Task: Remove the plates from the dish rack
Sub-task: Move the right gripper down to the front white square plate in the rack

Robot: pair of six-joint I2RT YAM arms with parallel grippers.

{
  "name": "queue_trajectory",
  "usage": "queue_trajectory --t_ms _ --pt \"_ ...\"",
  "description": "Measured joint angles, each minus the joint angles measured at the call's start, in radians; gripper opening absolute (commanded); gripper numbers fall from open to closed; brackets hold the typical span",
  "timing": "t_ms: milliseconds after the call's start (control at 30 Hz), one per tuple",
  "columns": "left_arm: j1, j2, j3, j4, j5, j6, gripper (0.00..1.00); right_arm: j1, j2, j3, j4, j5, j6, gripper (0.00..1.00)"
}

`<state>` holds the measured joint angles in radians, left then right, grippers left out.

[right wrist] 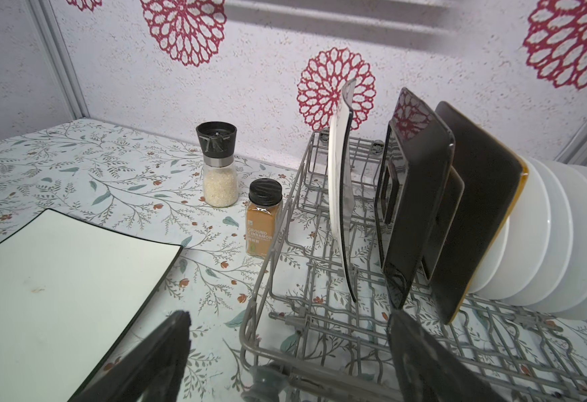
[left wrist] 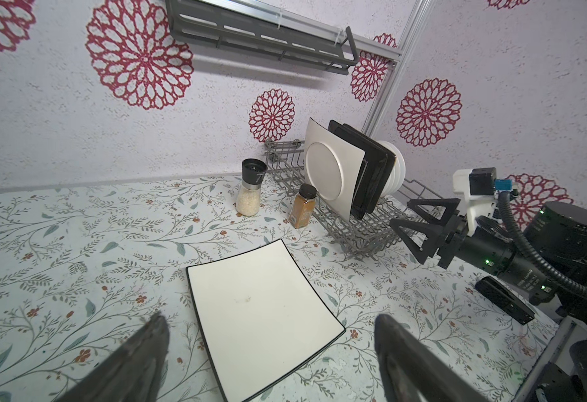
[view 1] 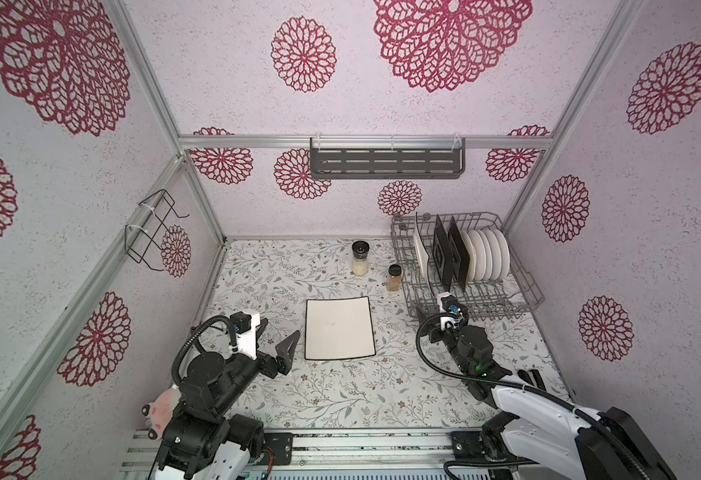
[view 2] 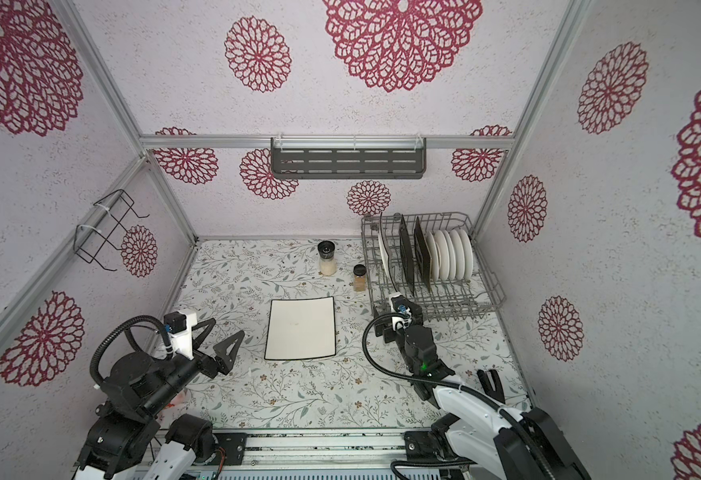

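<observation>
Two cream plates with dark rims logged. The flat cream plate (view 1: 339,328) lies face up in the middle of the table (view 1: 340,395), outside the dish rack (view 1: 490,303). The upright cream plate (right wrist: 335,195) stands on edge between the tines at the rack's left end.

Dish rack sits at the table's far right corner. Contents, left to right in both top views: the upright cream plate, two black square plates (right wrist: 417,209) leaning close together, then a packed row of round white plates (view 1: 490,257).

Just left of the rack:
- grinder (view 1: 359,259), white grains inside
- small jar (view 1: 394,278) labelled ground cinnamon, orange-brown powder inside

Left hand (view 1: 276,337): jaws spread wide, nothing held, just beside the flat cream plate's left edge.

Right hand (left wrist: 420,222): at the rack's near left corner, jaws apart, nothing held.
</observation>
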<state>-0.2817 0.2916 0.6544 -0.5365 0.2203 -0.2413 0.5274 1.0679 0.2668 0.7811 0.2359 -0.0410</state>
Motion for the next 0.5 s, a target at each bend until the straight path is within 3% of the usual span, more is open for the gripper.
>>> queue_trajectory --t_ms 500 --pt "-0.009 0.048 0.000 -0.002 -0.041 0.006 0.94 -0.069 0.290 0.105 0.227 -0.061 0.035 0.87"
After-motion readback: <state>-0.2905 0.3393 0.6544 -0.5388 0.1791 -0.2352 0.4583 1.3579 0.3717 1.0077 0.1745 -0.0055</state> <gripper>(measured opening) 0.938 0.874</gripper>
